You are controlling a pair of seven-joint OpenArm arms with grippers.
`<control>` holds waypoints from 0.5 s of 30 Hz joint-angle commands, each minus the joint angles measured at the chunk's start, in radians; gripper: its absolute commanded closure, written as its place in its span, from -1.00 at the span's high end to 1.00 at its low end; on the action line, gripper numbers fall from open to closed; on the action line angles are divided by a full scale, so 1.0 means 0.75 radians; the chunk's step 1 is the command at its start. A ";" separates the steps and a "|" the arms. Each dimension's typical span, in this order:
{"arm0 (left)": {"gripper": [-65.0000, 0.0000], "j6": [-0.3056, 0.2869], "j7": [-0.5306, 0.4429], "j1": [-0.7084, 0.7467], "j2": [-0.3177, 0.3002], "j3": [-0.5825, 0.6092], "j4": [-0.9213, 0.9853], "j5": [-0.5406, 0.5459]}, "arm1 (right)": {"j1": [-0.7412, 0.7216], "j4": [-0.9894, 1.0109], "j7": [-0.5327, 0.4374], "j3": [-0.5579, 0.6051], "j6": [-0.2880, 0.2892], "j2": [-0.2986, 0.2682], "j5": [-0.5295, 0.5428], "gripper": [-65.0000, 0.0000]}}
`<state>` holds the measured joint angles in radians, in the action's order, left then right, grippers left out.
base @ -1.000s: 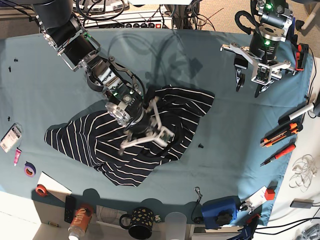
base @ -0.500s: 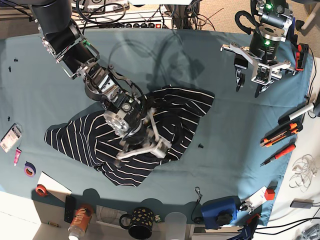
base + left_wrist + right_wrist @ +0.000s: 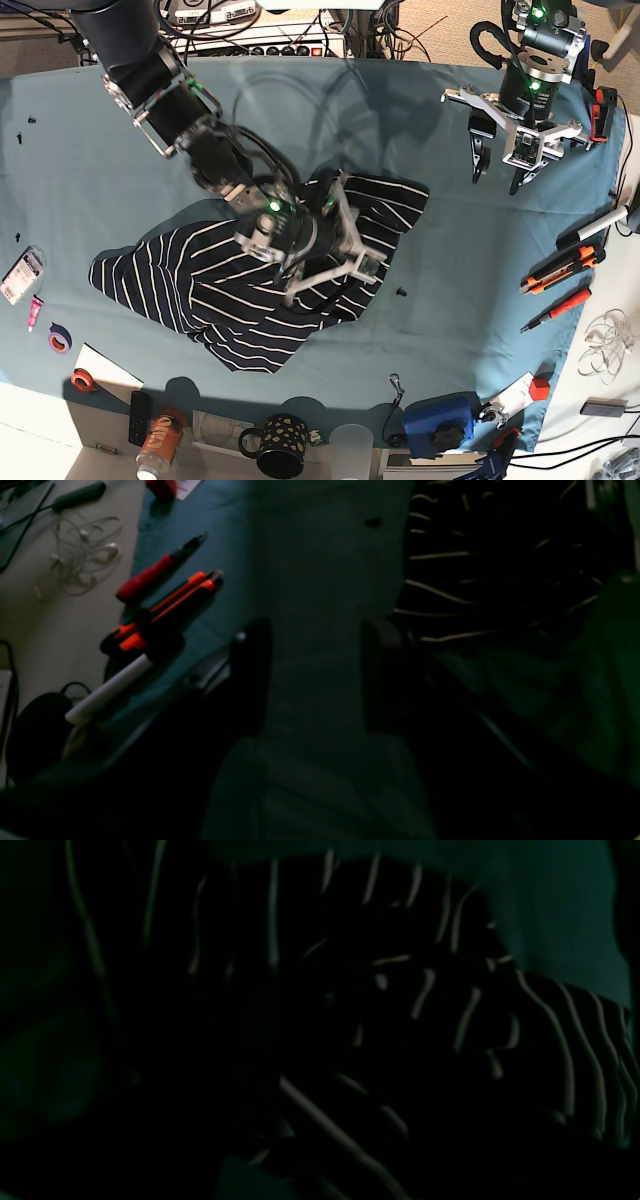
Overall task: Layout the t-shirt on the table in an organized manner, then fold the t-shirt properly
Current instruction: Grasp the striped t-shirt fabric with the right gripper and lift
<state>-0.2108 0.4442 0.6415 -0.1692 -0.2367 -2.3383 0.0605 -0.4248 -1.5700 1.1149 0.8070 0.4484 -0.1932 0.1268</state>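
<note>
Right gripper (image 3: 335, 245), jaws apart, hovers over the crumpled t-shirt (image 3: 180, 275); left gripper (image 3: 500, 170), spread, stands over bare table (image 3: 80, 170).

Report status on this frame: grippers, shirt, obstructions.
Left gripper open, empty, hovering off the cloth. Right gripper jaws spread over the t-shirt, no grip visible. Shirt crumpled, unfolded. Tools lie at table edge, clear of shirt.
</note>
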 commanded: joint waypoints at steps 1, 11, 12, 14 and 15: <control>-0.09 0.002 -0.035 0.006 -0.004 -0.003 -0.024 0.004 | -0.036 0.032 -0.003 -0.010 -0.002 0.023 -0.033 -0.20; -0.09 0.002 -0.035 0.006 -0.004 -0.003 -0.024 0.004 | -0.036 0.320 -0.028 -0.010 0.001 0.117 -0.156 -0.20; -0.09 0.002 -0.035 0.006 -0.004 -0.003 -0.024 0.004 | -0.035 0.303 -0.006 -0.010 -0.017 0.117 -0.156 -0.25; -0.09 0.002 -0.035 0.006 -0.004 -0.003 -0.024 0.004 | -0.036 0.251 0.045 -0.011 -0.054 0.117 -0.157 -0.61; -0.09 0.002 -0.035 0.006 -0.004 -0.003 -0.024 0.004 | -0.036 0.215 0.064 -0.011 -0.056 0.116 -0.161 -0.86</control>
<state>-0.2108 0.4442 0.6418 -0.1688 -0.2367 -2.3383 0.0605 -0.4278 -1.3960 1.1572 0.8032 0.4084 -0.1024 0.0097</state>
